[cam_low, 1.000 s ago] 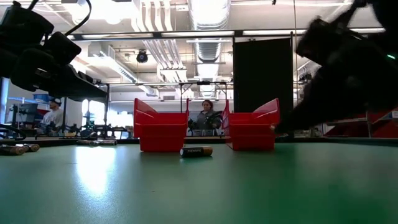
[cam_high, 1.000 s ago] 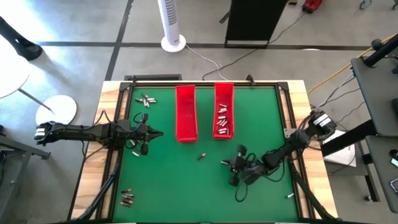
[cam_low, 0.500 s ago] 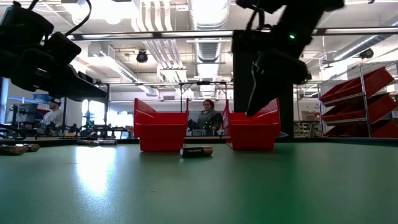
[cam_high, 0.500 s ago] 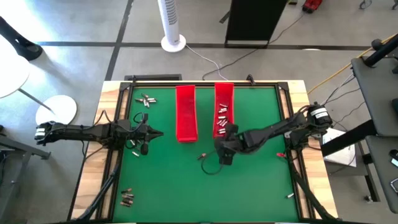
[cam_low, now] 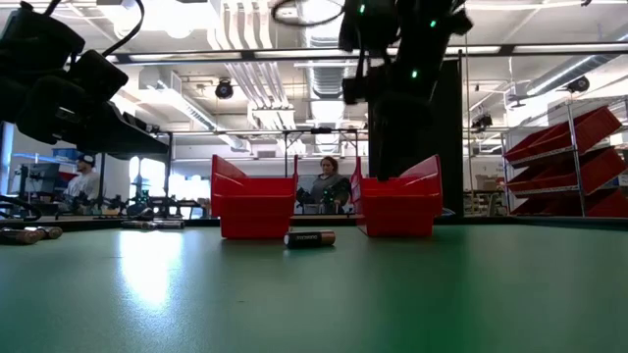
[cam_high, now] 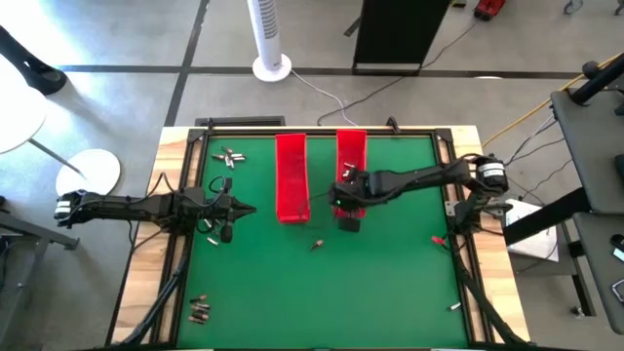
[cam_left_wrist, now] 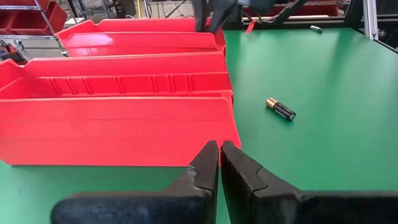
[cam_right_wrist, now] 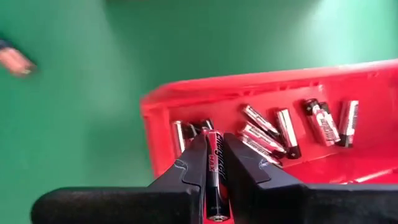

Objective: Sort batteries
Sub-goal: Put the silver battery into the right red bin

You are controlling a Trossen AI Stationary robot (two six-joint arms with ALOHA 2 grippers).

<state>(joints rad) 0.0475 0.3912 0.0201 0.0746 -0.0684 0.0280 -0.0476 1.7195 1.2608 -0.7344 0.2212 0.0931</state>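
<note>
- A cell (cam_right_wrist: pixel 213 167) is pinched lengthwise between the fingers of the right tool (cam_high: pixel 348 200), above the near end of the right tray (cam_high: pixel 351 146), where silvery cells (cam_right_wrist: pixel 283 132) already lie.
- The cell is judged light, rigid and slick; its round sides at mid-length suit a grip.
- It is black and silver with red lettering, probably a brand mark.
- A dark, copper-capped cell (cam_left_wrist: pixel 280 108) lies loose on the bench (cam_high: pixel 390 283).
- The left tool (cam_left_wrist: pixel 219 163) is closed, empty, beside the left tray (cam_left_wrist: pixel 112 127).

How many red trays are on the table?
2: the left tray and the right tray stand side by side at the table's far middle; the right gripper hangs over the right one.
</note>
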